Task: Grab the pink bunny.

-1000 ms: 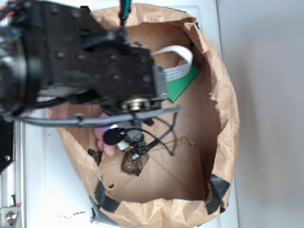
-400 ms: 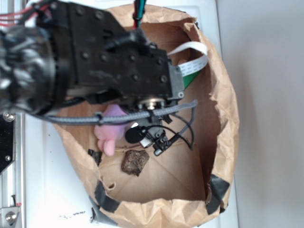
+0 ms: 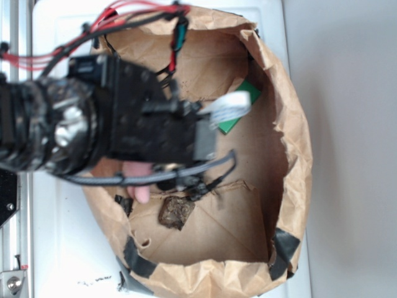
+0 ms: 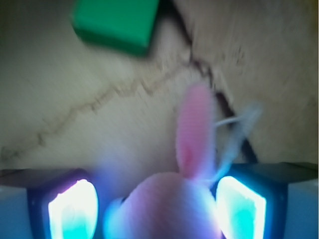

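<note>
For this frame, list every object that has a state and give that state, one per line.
pink bunny: between the jaws, one ear up; contact unclear
gripper: jaws on either side of the bunny, closure unclear
paper bag: open-topped, crumpled rim
green block: lying flat on the bag floor
dark brown lump: lying loose, untouched

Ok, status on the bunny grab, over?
Gripper astride the pink bunny, closure unconfirmed. Bunny sits low in the paper bag. Brown lump and green block clear of it.
</note>
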You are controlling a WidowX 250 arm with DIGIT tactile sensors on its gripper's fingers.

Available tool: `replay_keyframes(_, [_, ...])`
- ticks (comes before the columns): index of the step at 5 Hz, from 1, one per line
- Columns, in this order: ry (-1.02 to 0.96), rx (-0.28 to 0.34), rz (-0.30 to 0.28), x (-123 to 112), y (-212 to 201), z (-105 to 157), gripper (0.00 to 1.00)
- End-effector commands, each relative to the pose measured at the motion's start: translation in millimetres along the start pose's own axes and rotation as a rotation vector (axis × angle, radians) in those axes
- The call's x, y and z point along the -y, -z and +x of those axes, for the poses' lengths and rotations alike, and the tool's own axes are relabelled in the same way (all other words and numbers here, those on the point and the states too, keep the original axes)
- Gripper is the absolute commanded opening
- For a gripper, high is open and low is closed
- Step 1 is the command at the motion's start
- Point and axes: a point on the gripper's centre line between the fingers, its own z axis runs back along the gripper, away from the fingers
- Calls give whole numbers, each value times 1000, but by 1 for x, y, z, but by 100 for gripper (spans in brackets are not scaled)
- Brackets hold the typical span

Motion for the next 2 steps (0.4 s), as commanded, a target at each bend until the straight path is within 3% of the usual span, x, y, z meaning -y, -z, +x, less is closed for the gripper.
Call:
replay_keyframes(1, [142,105,-20,-24,-5,-26,100])
replay_keyframes(2, [116,100,-32,-23,-12,-20,0])
